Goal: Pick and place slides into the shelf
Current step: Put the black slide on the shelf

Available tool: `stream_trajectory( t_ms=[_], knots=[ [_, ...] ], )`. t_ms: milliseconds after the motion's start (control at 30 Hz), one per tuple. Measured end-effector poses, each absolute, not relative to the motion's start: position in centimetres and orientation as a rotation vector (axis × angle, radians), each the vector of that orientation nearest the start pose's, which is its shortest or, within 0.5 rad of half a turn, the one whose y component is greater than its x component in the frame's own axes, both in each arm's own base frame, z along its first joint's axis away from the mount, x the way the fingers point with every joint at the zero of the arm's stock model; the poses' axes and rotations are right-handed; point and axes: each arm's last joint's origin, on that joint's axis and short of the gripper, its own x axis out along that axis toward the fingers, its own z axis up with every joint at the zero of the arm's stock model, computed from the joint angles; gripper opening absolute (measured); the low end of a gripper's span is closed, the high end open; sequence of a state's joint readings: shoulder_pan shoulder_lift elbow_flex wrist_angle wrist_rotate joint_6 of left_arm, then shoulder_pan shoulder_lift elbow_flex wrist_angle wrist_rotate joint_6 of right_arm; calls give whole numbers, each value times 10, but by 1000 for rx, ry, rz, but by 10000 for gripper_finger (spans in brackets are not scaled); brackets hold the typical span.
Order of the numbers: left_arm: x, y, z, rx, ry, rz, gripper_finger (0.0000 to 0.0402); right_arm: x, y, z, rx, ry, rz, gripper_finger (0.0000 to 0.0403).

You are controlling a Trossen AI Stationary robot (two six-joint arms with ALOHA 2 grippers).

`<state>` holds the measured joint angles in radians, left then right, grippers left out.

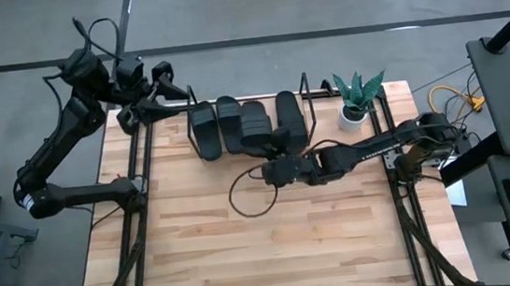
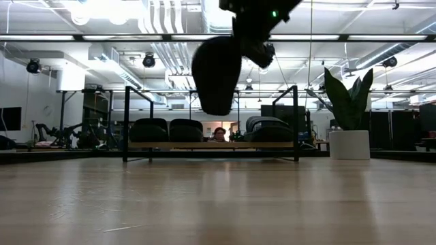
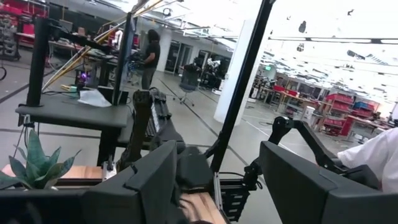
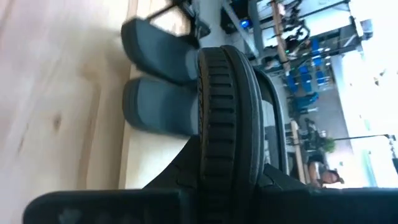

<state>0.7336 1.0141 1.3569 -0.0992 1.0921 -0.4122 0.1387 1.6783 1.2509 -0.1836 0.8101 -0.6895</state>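
Right end effector point(image 1: 280, 159): closed on 1 slide, gripping it by its edge; it sits over the middle of the surface, just in front of the shelf.
Held slide point(image 2: 216, 73): lifted clear of the surface, hanging toe-down in the low view; in the right wrist view its ribbed sole edge point(image 4: 219, 118) runs between the fingers.
Shelf point(image 2: 211, 145): stands at the far edge of the surface point(image 1: 274, 244), a light board between black wire end frames.
Slides on shelf: 2 side by side at the left point(image 1: 203, 129) point(image 1: 230, 122), 1 at the right point(image 1: 291, 116).
Left end effector point(image 1: 167, 88): jaws apart, holding nothing, beyond the shelf's left end.
Plant point(image 1: 357, 98): potted, just beside the shelf's right end.
Background: a person point(image 2: 219, 134) shows behind the shelf.
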Motion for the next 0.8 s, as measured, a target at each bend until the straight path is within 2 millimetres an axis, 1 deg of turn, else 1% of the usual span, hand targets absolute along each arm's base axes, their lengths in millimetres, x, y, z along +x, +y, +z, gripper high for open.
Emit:
stream_trajectory(
  t_ms=[133,233,433,600,800],
  knots=[
    [139,90,480,-217,-73,-374,215,363,17,254,-906,804,-409,40],
    [140,91,473,-233,-62,-369,215,361,11,242,-900,811,-397,40],
    [144,95,464,-259,-44,-362,215,357,0,227,-895,814,-382,40],
    [149,100,454,-289,-20,-357,215,355,-13,220,-861,829,-349,40],
    [154,105,451,-302,-11,-356,215,354,-28,220,-816,830,-343,40]
  ],
)
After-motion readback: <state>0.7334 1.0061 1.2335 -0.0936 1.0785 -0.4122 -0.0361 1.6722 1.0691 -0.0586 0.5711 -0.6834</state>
